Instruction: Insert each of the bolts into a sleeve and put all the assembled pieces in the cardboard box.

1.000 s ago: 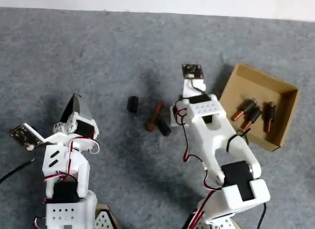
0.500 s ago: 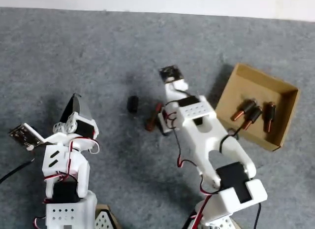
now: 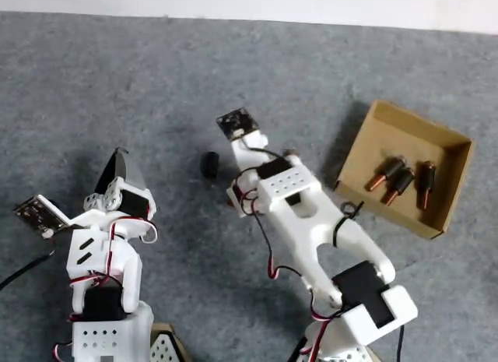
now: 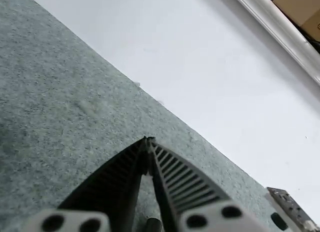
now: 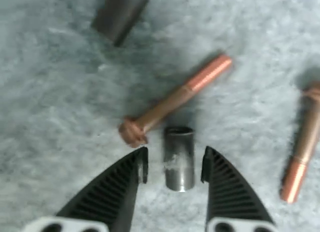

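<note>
From above, the right arm [image 3: 307, 218] lies over the loose parts and close beside the cardboard box [image 3: 420, 136]. The right wrist view looks in beneath it. There the right claw [image 5: 175, 153] stands partly open, one finger on each side of a short dark sleeve [image 5: 179, 164] lying on the desk [image 3: 156, 82], with a thin gap on both sides. A copper bolt [image 5: 175, 100] lies slantwise just past the sleeve, its head near one fingertip. A second bolt [image 5: 300, 159] lies off to the side, and another dark sleeve [image 5: 120, 12] lies farther on.

The high view shows what the wrist cameras miss: three assembled pieces [image 3: 398, 183] inside the box. It also shows the farther sleeve, beyond the right arm on the side away from the box.

The left wrist view shows the left claw [image 4: 147, 142] closed, tips meeting with nothing between them.

Over the last second the right arm has swung away from the box and now covers the bolt and sleeve that lay in plain sight before. The left arm [image 3: 105, 245], the one far from the box, has not shifted; it sits folded back with its claw raised.
</note>
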